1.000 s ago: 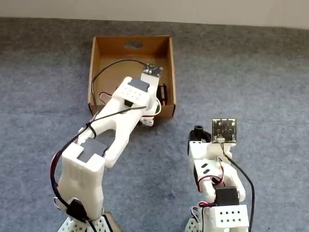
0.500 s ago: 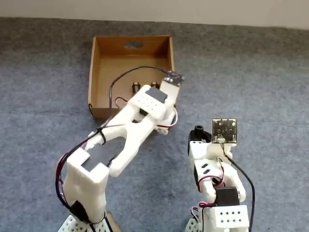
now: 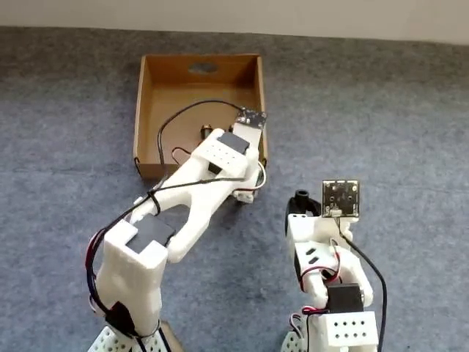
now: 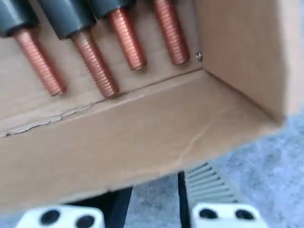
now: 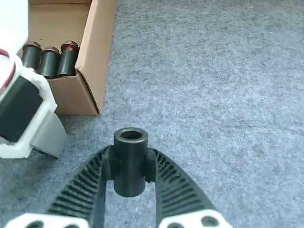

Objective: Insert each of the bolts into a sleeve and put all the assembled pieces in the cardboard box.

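Currently, a black sleeve is held upright by the right gripper. Its ribbed fingers are clamped against the sleeve's sides, and the open bore faces up. In the high view, this pair is found at about five o'clock from the cardboard box, apart from it, over the grey carpet. Whether the sleeve's foot touches the carpet cannot be told.

The left arm is stretched from its base at seven o'clock toward the box's five o'clock corner, with its wrist above that corner. The left gripper is seen just outside the box's near wall. Its fingers are parted, with bare carpet showing in the gap and nothing held between them.

Inside the box, assembled pieces are laid side by side on the floor. Four copper-coloured threaded bolts are counted in the left wrist view, each emerging from a dark sleeve, their tips pointing at the near wall — close to it, though contact cannot be judged. Three of the pieces' ends are seen in the right wrist view, beside the box's side wall.
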Motion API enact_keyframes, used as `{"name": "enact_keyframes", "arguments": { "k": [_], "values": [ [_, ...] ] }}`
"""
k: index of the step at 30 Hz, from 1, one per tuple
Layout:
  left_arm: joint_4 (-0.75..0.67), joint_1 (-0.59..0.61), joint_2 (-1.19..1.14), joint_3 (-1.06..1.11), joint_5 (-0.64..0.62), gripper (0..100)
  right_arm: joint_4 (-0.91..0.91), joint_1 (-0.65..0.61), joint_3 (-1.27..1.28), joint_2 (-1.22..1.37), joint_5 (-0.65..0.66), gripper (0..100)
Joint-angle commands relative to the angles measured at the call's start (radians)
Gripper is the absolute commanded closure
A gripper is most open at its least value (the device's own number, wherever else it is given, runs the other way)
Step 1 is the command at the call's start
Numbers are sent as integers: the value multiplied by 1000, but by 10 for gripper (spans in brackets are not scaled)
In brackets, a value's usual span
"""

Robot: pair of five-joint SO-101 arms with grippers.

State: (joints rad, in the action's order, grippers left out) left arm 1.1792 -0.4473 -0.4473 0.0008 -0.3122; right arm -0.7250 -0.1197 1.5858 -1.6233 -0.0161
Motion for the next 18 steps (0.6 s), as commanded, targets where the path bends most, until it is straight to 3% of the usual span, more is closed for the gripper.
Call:
{"name": "enact_keyframes", "arguments": {
  "k": [1, 18],
  "values": [
    [-51, 22, -13, -7, -6, 875, 13, -4, -8, -15, -5, 993],
    [-60, 38, 16, -7, 12, 877, 13, -4, -8, -15, -5, 993]
  ]
}}
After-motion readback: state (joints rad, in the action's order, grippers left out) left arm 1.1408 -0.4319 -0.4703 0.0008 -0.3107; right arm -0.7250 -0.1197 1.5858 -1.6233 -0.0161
